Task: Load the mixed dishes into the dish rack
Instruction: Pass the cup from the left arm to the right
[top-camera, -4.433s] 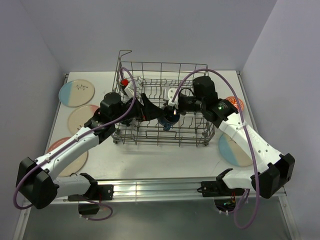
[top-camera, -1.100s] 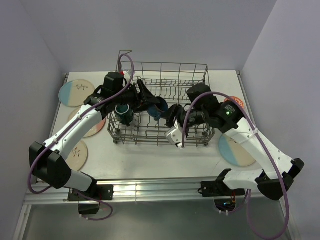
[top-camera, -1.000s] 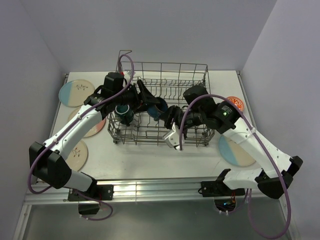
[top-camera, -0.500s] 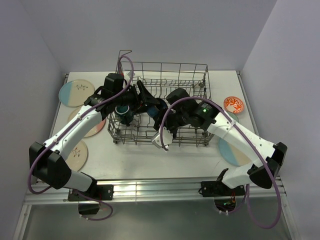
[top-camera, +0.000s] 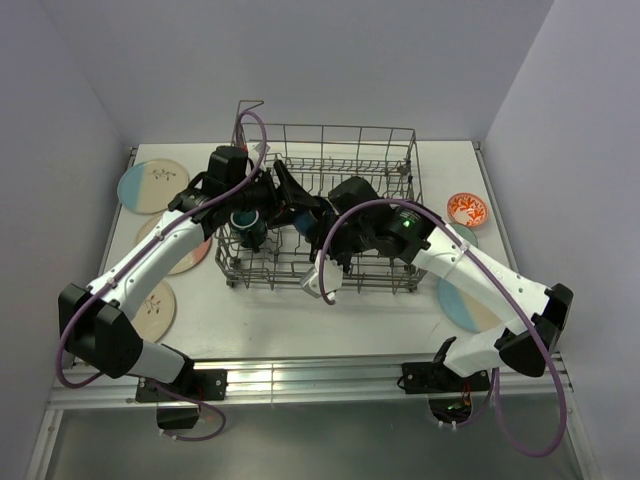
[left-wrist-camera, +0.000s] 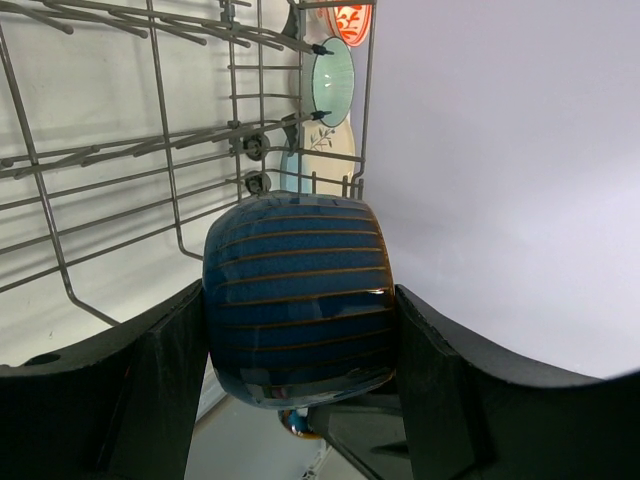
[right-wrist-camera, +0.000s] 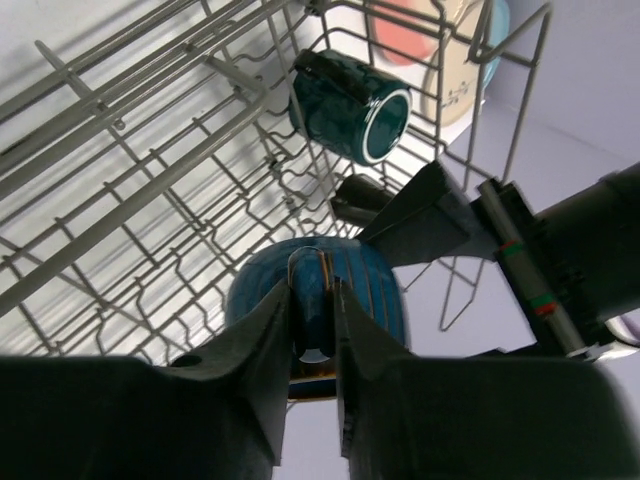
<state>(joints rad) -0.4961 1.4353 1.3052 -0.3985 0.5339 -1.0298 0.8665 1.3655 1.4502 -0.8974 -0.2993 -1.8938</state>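
Where left hand (left-wrist-camera: 300, 300) clamps, ribbed mug (left-wrist-camera: 297, 262) (glossy blue) bulges.

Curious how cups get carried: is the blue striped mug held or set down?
Held: the left gripper clamps the blue striped mug by its sides; the right gripper pinches its handle.

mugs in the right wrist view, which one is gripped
The blue ribbed mug: the right gripper pinches its handle and the left gripper clamps its body. The teal mug lies ungripped in the dish rack.

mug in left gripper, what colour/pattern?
Deep blue mug with thin brown horizontal stripes; clearest in the left wrist view.
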